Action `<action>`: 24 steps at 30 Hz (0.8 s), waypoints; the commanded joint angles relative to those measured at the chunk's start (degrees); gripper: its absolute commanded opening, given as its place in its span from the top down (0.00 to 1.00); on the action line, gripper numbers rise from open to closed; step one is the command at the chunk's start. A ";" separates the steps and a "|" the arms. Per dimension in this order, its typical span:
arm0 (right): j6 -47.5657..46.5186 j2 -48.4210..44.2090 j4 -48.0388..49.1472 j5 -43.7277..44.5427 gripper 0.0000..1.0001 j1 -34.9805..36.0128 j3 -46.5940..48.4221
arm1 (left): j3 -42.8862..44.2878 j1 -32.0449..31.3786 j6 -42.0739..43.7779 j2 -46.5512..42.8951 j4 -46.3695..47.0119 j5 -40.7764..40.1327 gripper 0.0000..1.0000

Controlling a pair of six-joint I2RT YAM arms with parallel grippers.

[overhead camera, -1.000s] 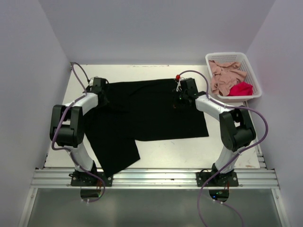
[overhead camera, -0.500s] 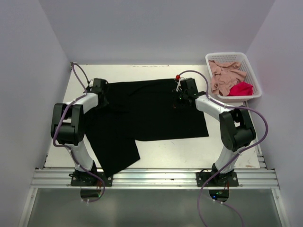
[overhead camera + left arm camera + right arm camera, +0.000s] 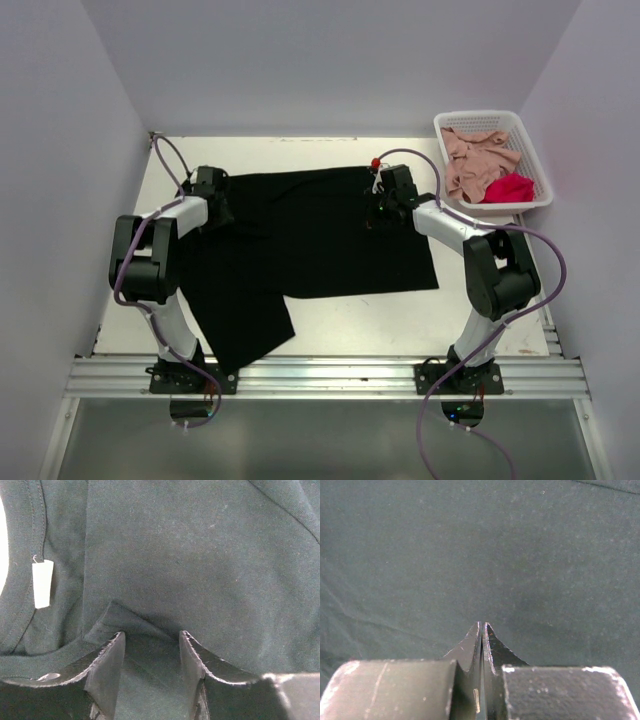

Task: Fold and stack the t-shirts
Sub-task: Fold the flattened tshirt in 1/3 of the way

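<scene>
Two arms are over the black t-shirt, which lies spread across the table, and everything here goes by that shirt. The left gripper sits at the shirt's far left corner and the right gripper near its far right corner.

On the left wrist camera, the left gripper has its fingers standing apart with a clear gap. Black cloth runs through that gap, and a small raised fold peaks just beyond the left finger. Nothing is pinched there; the jaws are parted over the fabric. Off to the left of the fold, a white label hangs from the shirt's neckband.

Over to the right wrist camera: the right gripper has its tips pressed together, with only a thin seam between them, held up above the shirt's surface. I cannot tell whether any cloth is caught in that seam.

From above, the shirt's far edge runs fairly straight between the two grippers. Its near left part trails down as a long flap toward the left arm's base.

Beyond the shirt's far right corner, well apart from it, stands a white basket. A pink t-shirt is crumpled inside, with a red t-shirt bunched beside it.
</scene>
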 commanded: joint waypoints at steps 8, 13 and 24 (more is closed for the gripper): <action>-0.76 -0.35 -0.03 0.89 1.00 0.22 1.42 | 0.51 1.13 0.35 2.27 0.41 1.11 1.00; -0.67 -0.35 0.05 0.71 1.00 0.22 1.42 | 0.42 1.13 0.35 0.86 -0.03 1.46 1.00; -0.67 -0.70 0.06 0.45 1.00 0.22 1.42 | -0.10 1.05 0.70 -6.60 -6.00 1.99 0.93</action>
